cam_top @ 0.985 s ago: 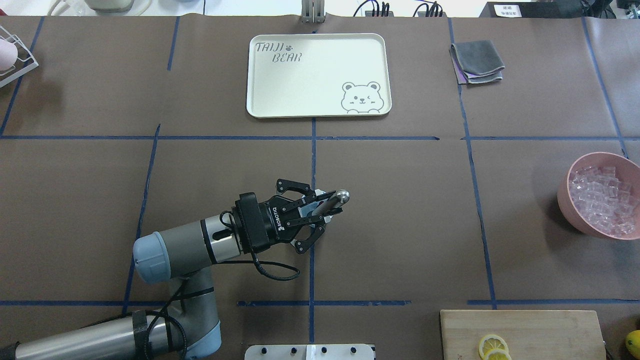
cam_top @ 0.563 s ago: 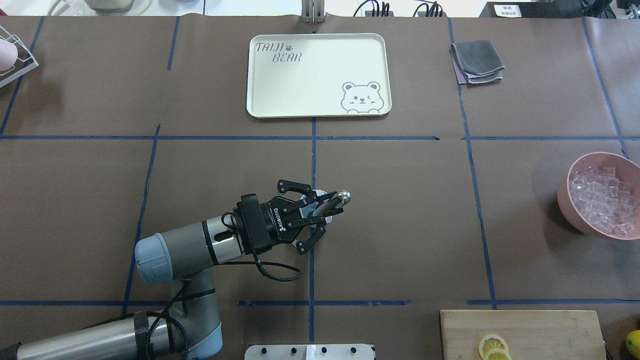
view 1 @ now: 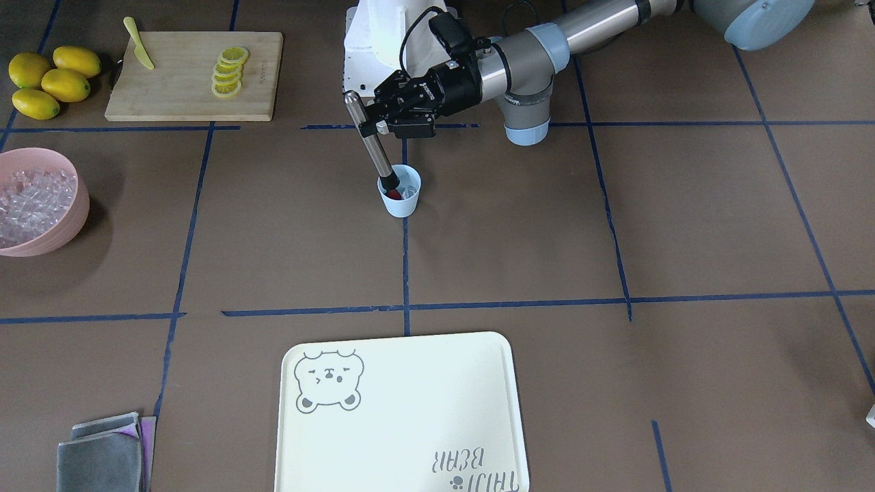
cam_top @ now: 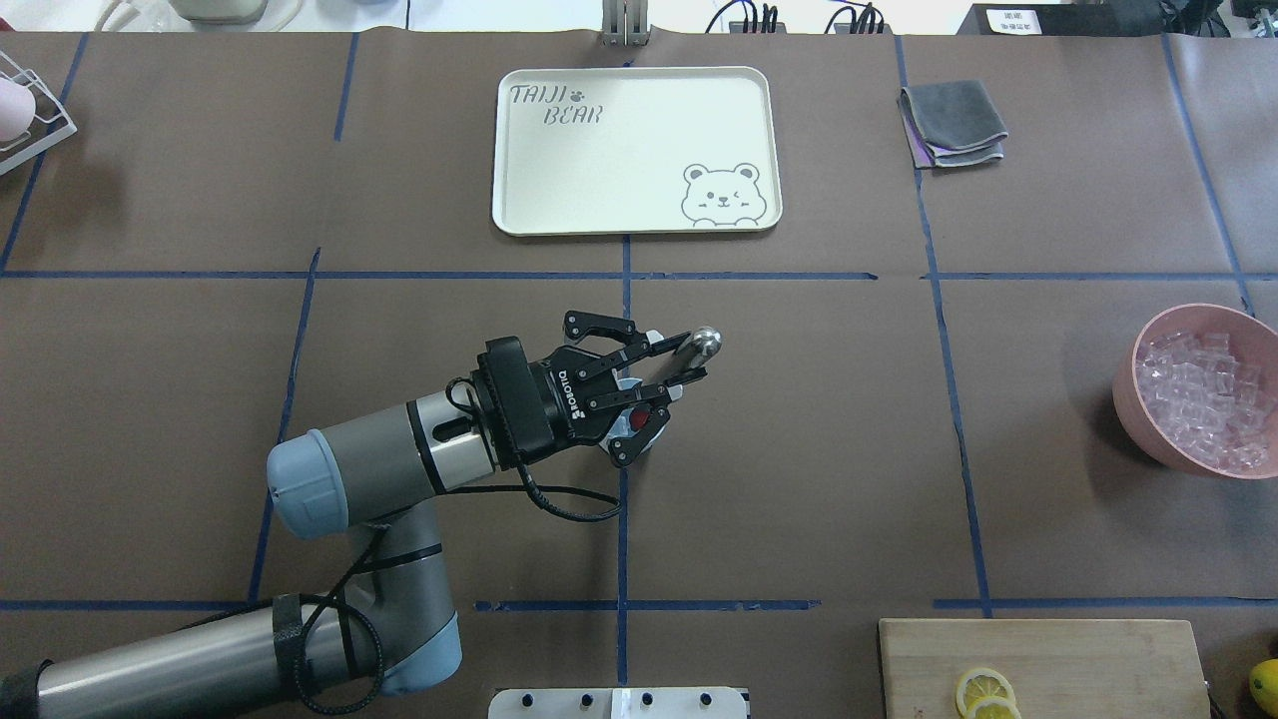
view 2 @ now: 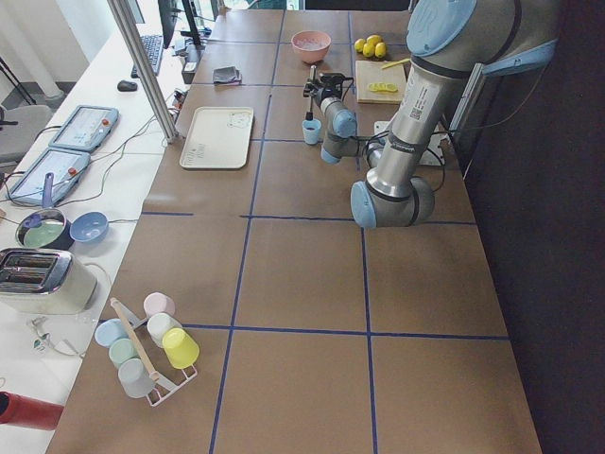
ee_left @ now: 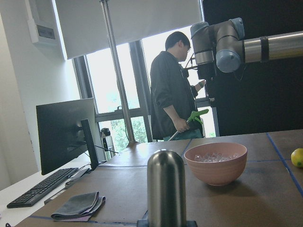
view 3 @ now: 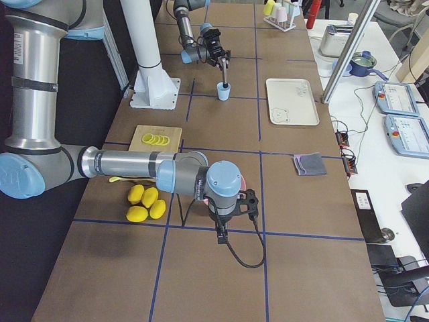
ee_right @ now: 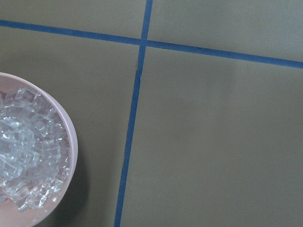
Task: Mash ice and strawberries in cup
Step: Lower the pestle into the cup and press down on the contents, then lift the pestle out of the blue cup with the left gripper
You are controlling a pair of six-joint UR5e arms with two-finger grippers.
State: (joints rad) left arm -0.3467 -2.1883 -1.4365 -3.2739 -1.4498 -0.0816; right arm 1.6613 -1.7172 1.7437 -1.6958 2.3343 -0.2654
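Cup [view 1: 400, 193] stands at the middle of the table [view 1: 547, 239], well apart from the tray [view 1: 410, 410], the bowl [view 1: 76, 205] and every edge. Left gripper [view 1: 372, 127] clamps a steel muddler [view 1: 369, 143] tilted into it. The right gripper [view 3: 220, 222] is open.

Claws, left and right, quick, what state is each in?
Left claw: shut on the metal muddler, tip in the cup.
Right claw: wide open.

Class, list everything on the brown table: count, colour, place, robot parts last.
cup: one, light blue, table centre
strawberry: one, red, inside cup
muddler: one, steel, tip in cup
ice cubes: many, clear, in bowl
bowl: one, pink, robot's right side
tray: one, cream, far centre
cloths: one stack, grey over purple, beyond bowl
cutting board: one, wooden, robot's near right
lemon slices: several, yellow, on board
knife: one, yellow, board's edge
lemons: four, yellow, beside board
left pincer: one, black, shut on muddler
right arm: one, grey, near lemons
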